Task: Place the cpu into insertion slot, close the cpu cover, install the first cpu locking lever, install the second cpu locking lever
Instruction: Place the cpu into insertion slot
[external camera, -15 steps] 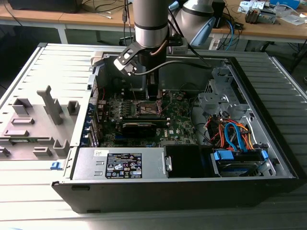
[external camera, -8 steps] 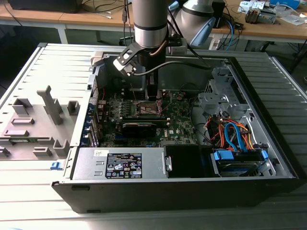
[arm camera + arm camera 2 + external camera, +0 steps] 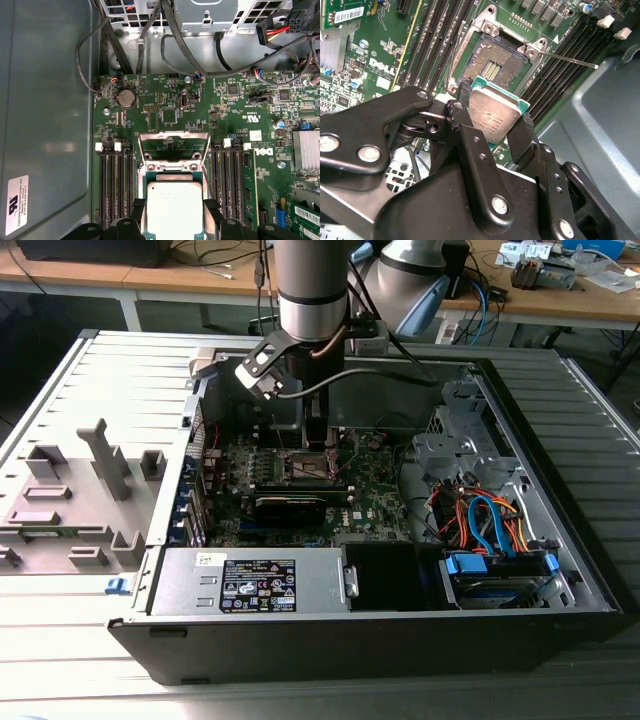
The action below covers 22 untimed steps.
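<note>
cpu clamped in hand, insertion slot uncovered

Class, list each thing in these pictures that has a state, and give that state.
cpu, gripped, not yet in the slot.
gripper, shut on the cpu.
slot, uncovered and empty.
cover, open, standing up.
lever, unlatched, sticking out.
case, open.

Bench: grey, ribbed in long slats. On it, in the exterior view:
- open black computer case, lying on its side, centre
- grey moulded holders, at the case's 9 o'clock
- small blue clip, at its 8 o'clock, just beside the case
</note>
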### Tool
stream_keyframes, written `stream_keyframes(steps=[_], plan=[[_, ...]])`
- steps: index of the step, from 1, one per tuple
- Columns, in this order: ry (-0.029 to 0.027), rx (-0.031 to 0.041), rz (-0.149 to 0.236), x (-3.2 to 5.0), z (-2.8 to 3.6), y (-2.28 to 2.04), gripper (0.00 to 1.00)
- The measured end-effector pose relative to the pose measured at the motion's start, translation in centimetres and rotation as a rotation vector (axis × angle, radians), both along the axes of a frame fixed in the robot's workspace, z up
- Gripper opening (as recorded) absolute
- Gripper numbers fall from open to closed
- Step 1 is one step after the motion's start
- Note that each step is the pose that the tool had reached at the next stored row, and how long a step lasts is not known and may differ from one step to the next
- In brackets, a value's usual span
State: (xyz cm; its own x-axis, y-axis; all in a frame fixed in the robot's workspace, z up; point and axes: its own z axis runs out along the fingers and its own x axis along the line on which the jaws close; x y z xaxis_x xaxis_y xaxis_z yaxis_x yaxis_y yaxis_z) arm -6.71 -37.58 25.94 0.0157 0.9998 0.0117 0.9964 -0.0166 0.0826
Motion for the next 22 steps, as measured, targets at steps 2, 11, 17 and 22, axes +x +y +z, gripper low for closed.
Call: stream_keyframes(steps=[2,11,17,22], plan=[[0.0000,0.0000,0.000,-0.06,-0.08,0.00,0.54],[0.0001,-0.0001,0.000,-0.15,-0.25,0.00,0.54],[0.0001,-0.0001,0.000,-0.18,-0.32,0.00,0.54],[0.0000,0.0000,0.000,-0.25,-0.48,0.00,0.54]])
